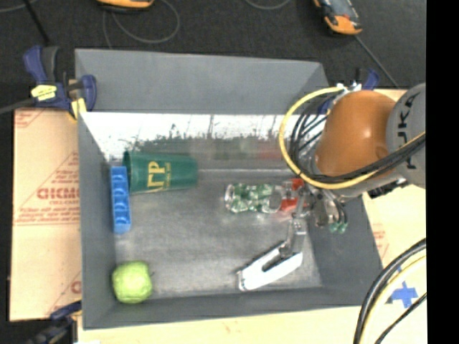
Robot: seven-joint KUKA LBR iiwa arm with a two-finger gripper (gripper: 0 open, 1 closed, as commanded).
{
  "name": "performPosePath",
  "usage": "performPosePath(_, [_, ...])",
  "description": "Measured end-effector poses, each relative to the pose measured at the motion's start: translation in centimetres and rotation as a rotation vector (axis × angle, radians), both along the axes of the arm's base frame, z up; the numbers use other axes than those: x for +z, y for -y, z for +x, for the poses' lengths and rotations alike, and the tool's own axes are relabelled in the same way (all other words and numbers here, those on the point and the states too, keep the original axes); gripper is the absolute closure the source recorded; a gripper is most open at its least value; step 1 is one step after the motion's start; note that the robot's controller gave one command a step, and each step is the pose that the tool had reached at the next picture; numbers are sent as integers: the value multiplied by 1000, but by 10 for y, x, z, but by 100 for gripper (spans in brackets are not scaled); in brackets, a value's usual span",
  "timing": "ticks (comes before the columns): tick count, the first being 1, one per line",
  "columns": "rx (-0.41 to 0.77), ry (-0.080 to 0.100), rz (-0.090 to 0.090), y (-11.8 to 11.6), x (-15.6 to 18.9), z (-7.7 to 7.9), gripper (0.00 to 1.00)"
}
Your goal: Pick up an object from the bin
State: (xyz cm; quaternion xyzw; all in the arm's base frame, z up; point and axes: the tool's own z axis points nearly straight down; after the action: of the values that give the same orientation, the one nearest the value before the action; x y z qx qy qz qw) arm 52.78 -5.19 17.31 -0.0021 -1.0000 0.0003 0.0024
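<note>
The gripper (294,233) is a slim piece of bare grey metal, darker where it meets the wrist. A small green part (339,226) sits just to its right. Above and to the right of the gripper is a smooth, glossy, dome-shaped orange-brown cover (355,135). A bundle of cables (295,131) in yellow, white and black loops round the side of the cover, above the gripper. Further up and to the right of the gripper, the pale grey arm link (410,124) carries large black letters, of which "KU" can be read.
</note>
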Motion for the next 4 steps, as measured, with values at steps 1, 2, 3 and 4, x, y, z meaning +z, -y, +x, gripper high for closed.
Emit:
performPosePath(1, [1, 8, -1, 0, 4, 2, 0])
performPosePath(2, [37, 15, -1, 2, -40, -21, 0])
performPosePath(3, [125, 6, 0, 22, -92, -34, 0])
performPosePath(4, [153, 8, -1, 18, -104, -46, 100])
